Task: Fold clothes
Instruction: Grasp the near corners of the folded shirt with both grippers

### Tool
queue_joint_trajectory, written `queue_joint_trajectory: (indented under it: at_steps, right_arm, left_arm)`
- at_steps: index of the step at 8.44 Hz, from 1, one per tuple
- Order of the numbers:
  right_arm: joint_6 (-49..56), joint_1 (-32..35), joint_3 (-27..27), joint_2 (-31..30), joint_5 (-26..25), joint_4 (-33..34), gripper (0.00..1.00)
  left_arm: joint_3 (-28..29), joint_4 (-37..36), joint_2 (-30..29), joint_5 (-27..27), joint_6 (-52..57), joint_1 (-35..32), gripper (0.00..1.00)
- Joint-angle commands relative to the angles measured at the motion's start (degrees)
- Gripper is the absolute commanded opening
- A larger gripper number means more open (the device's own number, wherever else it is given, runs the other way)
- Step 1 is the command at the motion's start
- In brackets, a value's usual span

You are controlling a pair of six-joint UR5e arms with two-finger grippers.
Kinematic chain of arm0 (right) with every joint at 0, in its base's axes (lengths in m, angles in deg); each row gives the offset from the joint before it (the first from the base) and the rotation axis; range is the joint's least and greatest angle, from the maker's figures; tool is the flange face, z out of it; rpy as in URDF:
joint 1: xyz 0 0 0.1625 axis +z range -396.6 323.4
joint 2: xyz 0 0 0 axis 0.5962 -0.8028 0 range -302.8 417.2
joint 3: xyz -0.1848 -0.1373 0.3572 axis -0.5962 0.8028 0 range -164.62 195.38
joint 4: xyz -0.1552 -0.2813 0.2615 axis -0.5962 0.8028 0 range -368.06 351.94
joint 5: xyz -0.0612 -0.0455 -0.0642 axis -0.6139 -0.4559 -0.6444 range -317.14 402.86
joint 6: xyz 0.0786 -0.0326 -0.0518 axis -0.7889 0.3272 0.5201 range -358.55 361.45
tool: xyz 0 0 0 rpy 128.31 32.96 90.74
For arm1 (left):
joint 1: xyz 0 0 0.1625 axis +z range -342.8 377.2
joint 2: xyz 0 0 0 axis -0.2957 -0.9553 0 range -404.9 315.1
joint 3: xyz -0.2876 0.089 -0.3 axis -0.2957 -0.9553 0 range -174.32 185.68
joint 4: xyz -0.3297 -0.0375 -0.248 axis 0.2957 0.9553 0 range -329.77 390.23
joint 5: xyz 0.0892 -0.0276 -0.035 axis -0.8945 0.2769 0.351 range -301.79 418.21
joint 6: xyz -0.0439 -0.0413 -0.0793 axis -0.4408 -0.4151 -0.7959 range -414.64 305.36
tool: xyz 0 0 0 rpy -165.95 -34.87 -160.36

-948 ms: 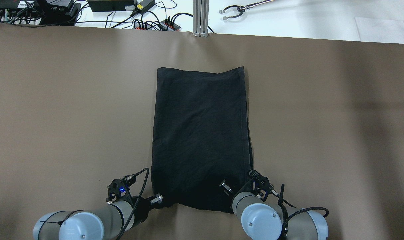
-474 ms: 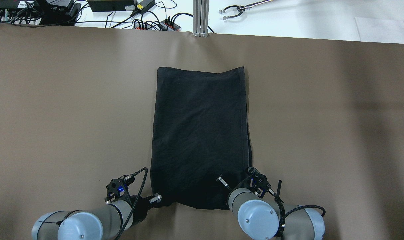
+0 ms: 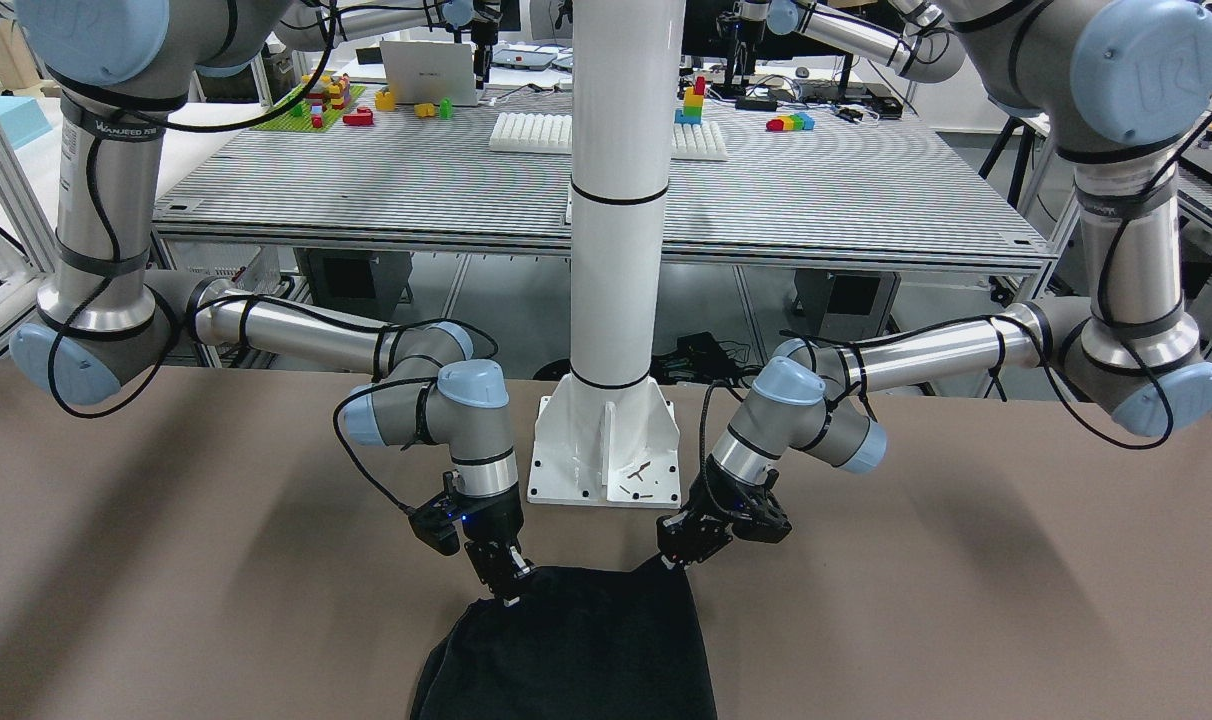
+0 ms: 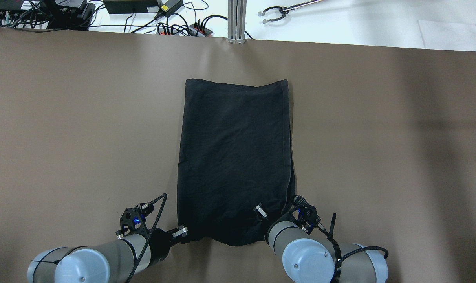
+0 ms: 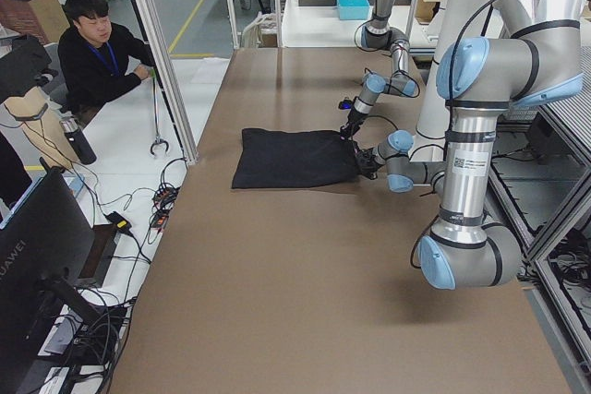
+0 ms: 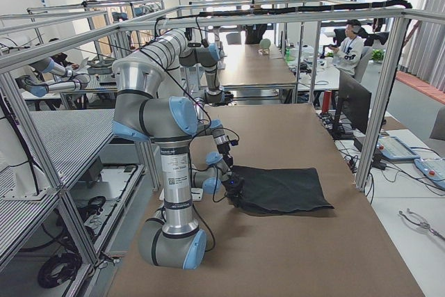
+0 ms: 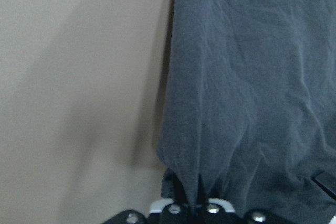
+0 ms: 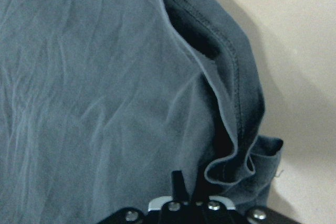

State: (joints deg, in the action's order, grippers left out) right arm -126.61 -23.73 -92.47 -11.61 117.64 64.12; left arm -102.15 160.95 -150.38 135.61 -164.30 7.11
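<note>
The clothes (image 4: 234,149), one black garment folded into a long rectangle, lie in the middle of the brown table (image 4: 65,118). My left gripper (image 4: 182,232) is shut on the near left corner. The left wrist view shows the fabric (image 7: 247,77) pinched into a pleat at the left gripper (image 7: 194,205). My right gripper (image 4: 260,211) is shut on the near right corner, where layered hems (image 8: 236,103) bunch beside the right gripper (image 8: 184,199). In the front-facing view both corners of the cloth (image 3: 576,650) sit slightly raised at the left gripper (image 3: 676,557) and the right gripper (image 3: 509,588).
The robot's white base pillar (image 3: 606,440) stands just behind the near hem. Beyond the far table edge are an aluminium post (image 4: 237,21), cables and power strips (image 4: 175,25) and a grabber tool (image 4: 277,13). A person (image 5: 97,48) sits off the table's far side.
The left gripper stays shut on the near left corner, and the right gripper has closed on the near right corner. The right gripper has moved a little farther over the cloth, and the near hem has drawn in slightly with it.
</note>
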Motion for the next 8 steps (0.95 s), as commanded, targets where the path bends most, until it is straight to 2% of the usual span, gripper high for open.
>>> queue_joint_trajectory:
  at_steps: [1, 4, 5, 6, 7, 8]
  right_arm:
    - [0.52, 0.05, -3.93, -0.27, 0.19, 1.90, 0.00]
    - [0.17, -6.61, -19.89, -1.24, 0.10, 15.48, 0.00]
    - [0.78, -6.10, -22.12, -0.89, 0.19, 18.32, 0.00]
    - [1.74, -5.49, -21.62, -0.80, 0.19, 18.78, 0.00]
    - [4.88, -1.92, -20.92, -0.36, 0.53, 18.70, 0.00]
    - [7.87, 1.16, -18.74, 1.91, 0.63, 18.61, 0.00]
  left_arm:
    - [-5.78, -0.02, 2.45, 0.29, 0.41, -0.19, 0.00]
    - [-18.96, -0.02, 10.27, 0.38, 0.41, 1.03, 0.00]
    - [-19.34, -0.02, 9.94, 2.73, 0.50, 0.08, 0.00]
    - [-18.56, -3.16, 8.46, 7.01, 2.24, -5.41, 0.00]
    - [-18.38, -9.54, 3.48, 10.71, 5.91, -10.78, 0.00]
    - [-17.33, -16.74, -1.44, 11.27, 7.26, -14.74, 0.00]
